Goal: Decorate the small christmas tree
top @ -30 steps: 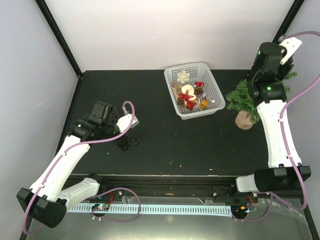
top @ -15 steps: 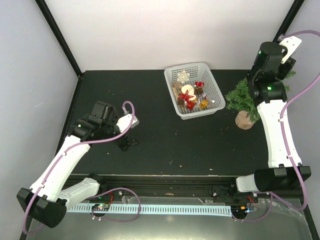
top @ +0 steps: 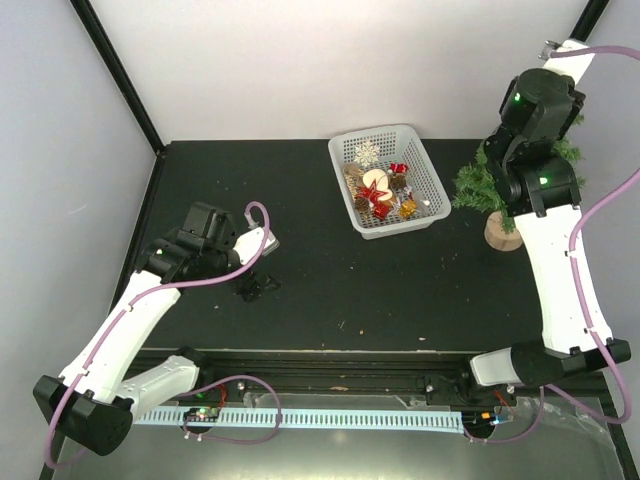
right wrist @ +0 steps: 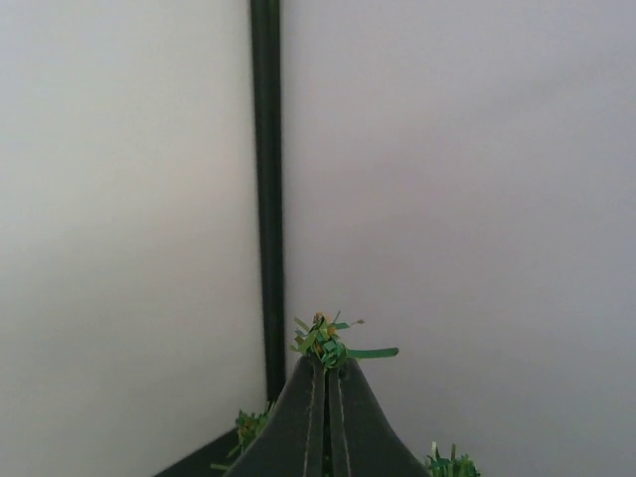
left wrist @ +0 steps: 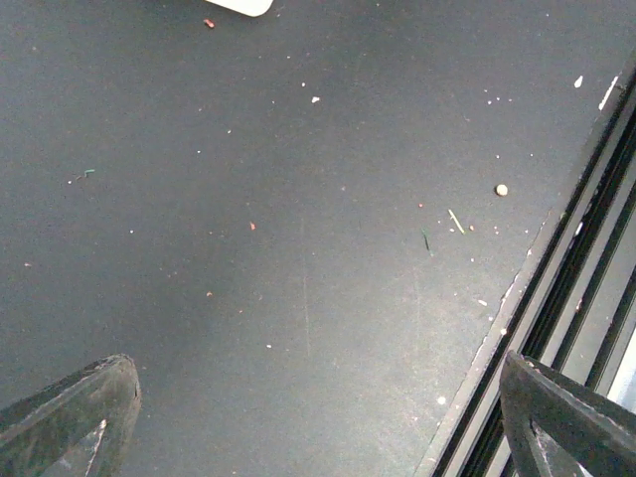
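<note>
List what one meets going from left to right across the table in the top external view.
left gripper → white basket → small christmas tree

We log the right gripper (right wrist: 326, 366) going from partly apart to pressed fully together, green needles of the small christmas tree (top: 474, 187) pinched at its tip. The right arm (top: 548, 250) now carries its wrist higher and further back than a second ago. The tree moves with it: its tan base (top: 503, 234) shifts right and slightly back, and the trunk stands nearer upright. We cannot tell whether the base is off the table (top: 300, 200).
</note>
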